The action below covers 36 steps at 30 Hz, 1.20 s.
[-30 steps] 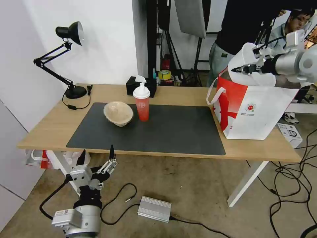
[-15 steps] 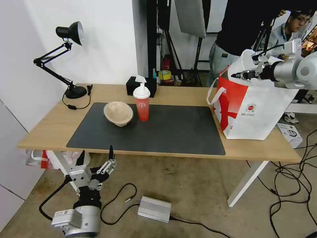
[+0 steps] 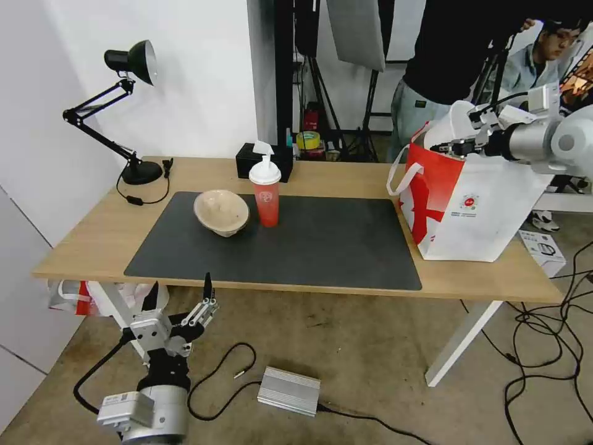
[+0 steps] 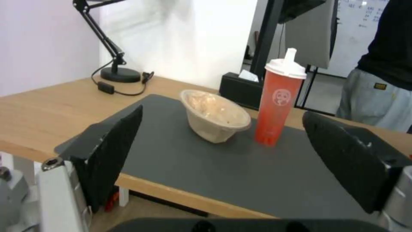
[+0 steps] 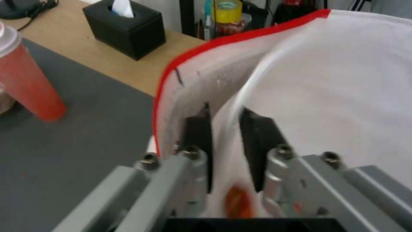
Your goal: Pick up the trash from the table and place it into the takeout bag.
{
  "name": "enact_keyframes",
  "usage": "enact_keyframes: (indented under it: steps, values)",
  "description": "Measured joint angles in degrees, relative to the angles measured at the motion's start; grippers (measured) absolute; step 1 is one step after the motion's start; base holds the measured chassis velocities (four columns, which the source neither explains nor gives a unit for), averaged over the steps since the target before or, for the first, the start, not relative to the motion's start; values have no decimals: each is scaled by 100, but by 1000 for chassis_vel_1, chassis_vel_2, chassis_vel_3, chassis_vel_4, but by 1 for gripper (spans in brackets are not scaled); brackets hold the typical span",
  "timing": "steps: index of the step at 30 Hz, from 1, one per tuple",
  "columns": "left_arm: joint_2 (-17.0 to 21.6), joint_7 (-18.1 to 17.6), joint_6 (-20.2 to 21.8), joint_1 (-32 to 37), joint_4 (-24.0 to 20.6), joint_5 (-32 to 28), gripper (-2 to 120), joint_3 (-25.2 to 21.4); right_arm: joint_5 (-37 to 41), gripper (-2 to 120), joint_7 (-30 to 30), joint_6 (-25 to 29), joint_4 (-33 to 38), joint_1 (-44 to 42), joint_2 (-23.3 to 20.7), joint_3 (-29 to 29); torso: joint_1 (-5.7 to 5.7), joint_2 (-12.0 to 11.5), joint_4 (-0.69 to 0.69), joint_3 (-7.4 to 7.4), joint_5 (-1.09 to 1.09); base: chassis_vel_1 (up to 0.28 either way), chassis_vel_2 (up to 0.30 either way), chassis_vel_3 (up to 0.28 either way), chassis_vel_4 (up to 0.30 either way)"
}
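The right gripper (image 3: 440, 148) is pinching the white fabric between nearly closed fingers (image 5: 198, 129) at the takeout bag's (image 3: 475, 210) mouth. The left gripper (image 3: 179, 293) is hanging below the counter (image 3: 346, 176) edge, fingers wide open. The beige bowl (image 3: 221, 211) and red cup (image 3: 265, 193) are sitting on the mat (image 3: 321, 241).

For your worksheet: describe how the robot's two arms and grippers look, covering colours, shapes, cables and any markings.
Both arms are rounded silver-grey metal tubes. The left gripper has two long black tapered fingers on a white and silver base, a black wrist section, a black cable looping off it, and a small white label on the arm. The right gripper has slim black fingers bolted to grey brackets, with thin black cables above its white housing.
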Motion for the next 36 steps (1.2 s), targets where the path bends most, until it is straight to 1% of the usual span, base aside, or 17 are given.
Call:
enact_keyframes:
  steps: [2,3,4,8,9,10,12,13,14,17,18,19,21,22,29,33,36]
  values:
    - [-20,2,0,-6,40,7,100,6,1,30,2,1,9,-99,0,92,0,0,-1,0,0,0,0,0,0]
    - [-23,2,0,-7,55,9,100,8,0,34,-3,1,5,-126,1,119,0,0,0,0,0,0,0,0,0]
    - [-23,2,0,-7,55,9,100,8,0,34,-3,1,5,-126,1,119,0,0,0,0,0,0,0,0,0]
    - [-16,3,0,0,59,12,100,9,0,54,-16,3,-32,-155,15,142,0,0,0,0,0,0,0,0,0]
    - [-16,3,0,0,59,12,100,9,0,54,-16,3,-32,-155,15,142,0,0,0,0,0,0,0,0,0]
    - [-12,2,0,1,58,12,100,5,-1,57,-16,3,-29,-158,15,144,0,0,0,0,0,0,0,0,0]
    - [-5,3,0,14,55,12,100,3,-8,67,-16,3,-21,-162,18,144,0,0,0,0,0,0,0,0,0]
    - [-5,3,0,23,51,13,100,1,-13,70,-15,3,-21,-162,25,144,0,0,0,0,0,0,0,0,0]
    - [-5,3,0,23,51,13,100,1,-13,70,-15,3,-21,-162,25,144,0,0,0,0,0,0,0,0,0]
    - [-5,3,-1,41,39,20,100,-9,-34,84,-14,3,-37,-162,56,144,0,0,0,0,0,0,0,0,0]
    - [-9,3,-1,42,39,22,100,-14,-41,90,-13,3,-37,-159,69,145,0,0,0,0,0,0,0,0,0]
    - [-9,3,-1,42,39,22,100,-14,-41,90,-13,3,-37,-159,69,145,0,0,0,0,0,0,0,0,0]
    - [-26,3,-1,37,40,26,100,-17,-44,97,-6,3,-37,-153,92,149,0,0,0,0,0,0,0,0,0]
    - [-40,3,-1,37,40,29,100,-17,-45,99,-1,3,-37,-151,100,149,0,0,0,0,0,0,0,0,0]
    - [-63,2,-1,70,25,48,100,-20,-32,100,16,3,48,-163,78,209,0,0,0,0,0,0,0,0,0]
    - [-58,7,-7,92,1,59,100,-32,179,100,222,7,183,-220,44,352,0,0,0,0,0,0,0,0,0]
    - [-68,17,-10,109,-12,84,100,-23,314,100,394,48,438,-339,-22,553,0,0,0,0,0,0,0,0,0]
